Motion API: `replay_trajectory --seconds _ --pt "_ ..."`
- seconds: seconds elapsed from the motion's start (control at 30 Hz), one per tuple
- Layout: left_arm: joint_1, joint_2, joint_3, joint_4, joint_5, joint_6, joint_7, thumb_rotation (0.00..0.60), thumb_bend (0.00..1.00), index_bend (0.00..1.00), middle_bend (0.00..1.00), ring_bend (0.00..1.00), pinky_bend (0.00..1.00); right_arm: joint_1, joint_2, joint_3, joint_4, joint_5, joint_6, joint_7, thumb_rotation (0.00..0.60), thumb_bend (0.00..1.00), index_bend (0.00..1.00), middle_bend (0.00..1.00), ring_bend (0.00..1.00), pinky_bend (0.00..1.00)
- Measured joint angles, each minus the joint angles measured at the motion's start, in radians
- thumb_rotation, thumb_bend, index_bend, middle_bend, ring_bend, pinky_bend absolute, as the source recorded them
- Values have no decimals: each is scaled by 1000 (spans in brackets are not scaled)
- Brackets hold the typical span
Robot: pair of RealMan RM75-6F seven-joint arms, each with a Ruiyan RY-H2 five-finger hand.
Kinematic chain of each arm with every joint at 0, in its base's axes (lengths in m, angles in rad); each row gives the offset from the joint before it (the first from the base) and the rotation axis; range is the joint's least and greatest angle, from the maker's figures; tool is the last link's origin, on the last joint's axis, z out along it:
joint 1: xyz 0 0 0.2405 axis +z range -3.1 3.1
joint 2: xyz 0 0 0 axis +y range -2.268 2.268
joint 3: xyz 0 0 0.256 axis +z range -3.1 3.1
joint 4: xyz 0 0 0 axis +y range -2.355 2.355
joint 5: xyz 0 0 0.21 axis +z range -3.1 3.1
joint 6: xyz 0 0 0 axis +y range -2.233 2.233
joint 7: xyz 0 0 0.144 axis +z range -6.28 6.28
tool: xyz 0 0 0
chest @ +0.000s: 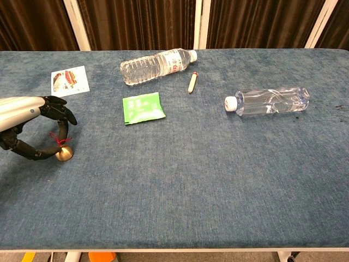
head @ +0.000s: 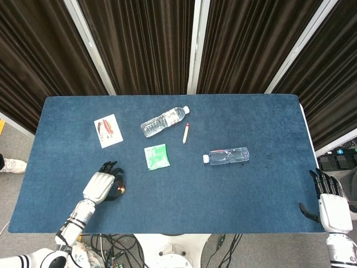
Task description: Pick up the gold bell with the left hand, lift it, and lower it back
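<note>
The gold bell [chest: 64, 155] with a red string on top sits on the blue table near the front left; in the head view the gold bell [head: 121, 190] shows only as a small glint beside my fingers. My left hand [chest: 46, 109] curls around it. The thumb touches its left side and a finger comes down on its top by the string, so the bell is pinched while resting on the cloth. From above, the left hand [head: 102, 186] covers most of it. My right hand [head: 333, 205] hangs off the table's right front corner, fingers apart, holding nothing.
A green packet [chest: 143, 107] lies right of and beyond the bell, and a picture card [chest: 70, 80] at the far left. Two clear bottles lie on their sides, one [chest: 157, 66] at the back and one [chest: 267, 102] to the right. A small pencil-like stick [chest: 192, 82] lies between them.
</note>
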Motion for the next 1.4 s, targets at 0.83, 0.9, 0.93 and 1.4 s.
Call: replay_trajectory --seconds 0.83,0.9,0.93,1.4 --pt "1 55 -21 -64 -1 30 -14 600 410 615 281 31 43 1 -3 0 4 -1 -2 4 600 166 0 0 0 0" --pt "3 77 -35 -72 -3 47 -17 600 409 623 288 40 47 1 -3 0 4 -1 -1 3 600 167 0 0 0 0" --pt "4 83 -42 -73 -5 57 -17 600 409 628 292 44 49 1 -3 0 3 -1 -1 3 600 167 0 0 0 0" --pt "25 235 -168 -107 -80 120 -177 600 416 665 323 69 72 5 1 2 -16 -12 5 -15 600 166 0 0 0 0"
